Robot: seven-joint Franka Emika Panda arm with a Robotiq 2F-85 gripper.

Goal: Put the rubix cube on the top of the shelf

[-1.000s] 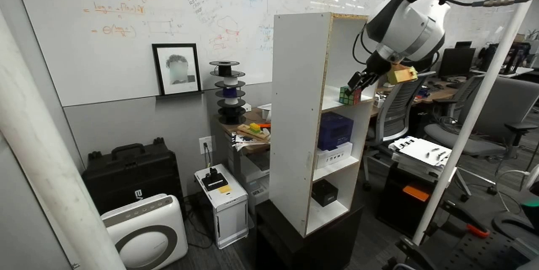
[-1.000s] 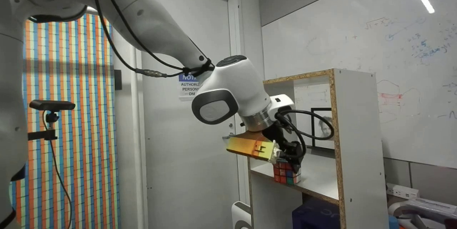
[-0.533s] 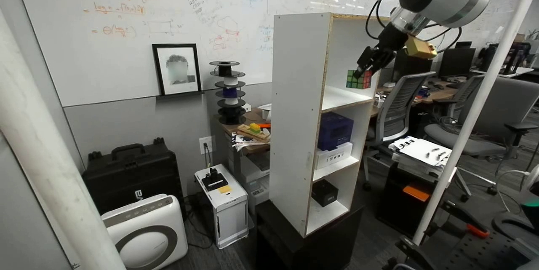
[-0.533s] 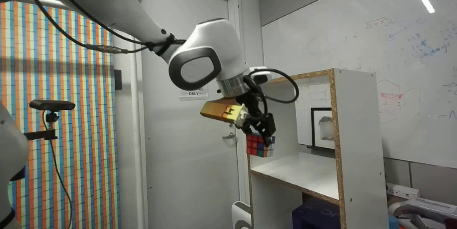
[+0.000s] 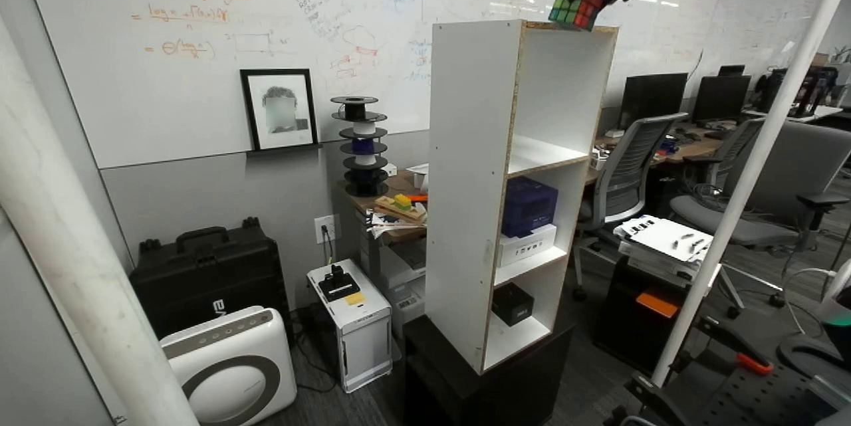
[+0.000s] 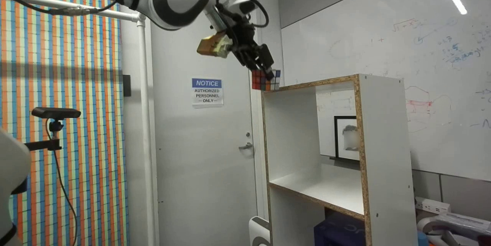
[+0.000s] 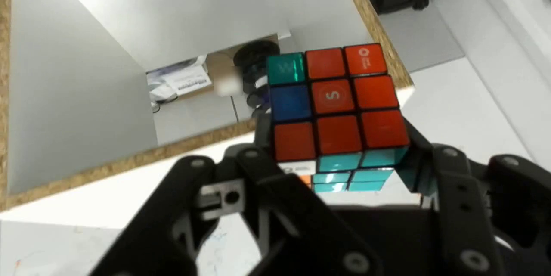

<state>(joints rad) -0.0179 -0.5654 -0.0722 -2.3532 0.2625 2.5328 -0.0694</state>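
Observation:
The rubix cube (image 5: 573, 8) shows green and red faces in an exterior view; it also shows in an exterior view (image 6: 261, 81) and in the wrist view (image 7: 335, 99). My gripper (image 7: 338, 142) is shut on it, with a finger on each side. The gripper also shows in both exterior views (image 5: 589, 0) (image 6: 262, 70). The cube is held slightly tilted at the level of the top front edge of the white shelf (image 5: 472, 180), near one front corner. I cannot tell whether it touches the edge. The shelf also shows in an exterior view (image 6: 387, 142). Its top surface is hidden.
The shelf's middle compartment holds a dark blue box (image 5: 530, 207) on a white box (image 5: 528, 245). A small black box (image 5: 512, 304) sits in the lowest one. A white pole (image 5: 751, 167) stands in front of the chairs. A whiteboard (image 5: 372, 7) is behind.
My gripper has lifted the cube from the floor of the shelf's upper compartment, out of its front and up to the top edge. The arm has risen and drawn back.

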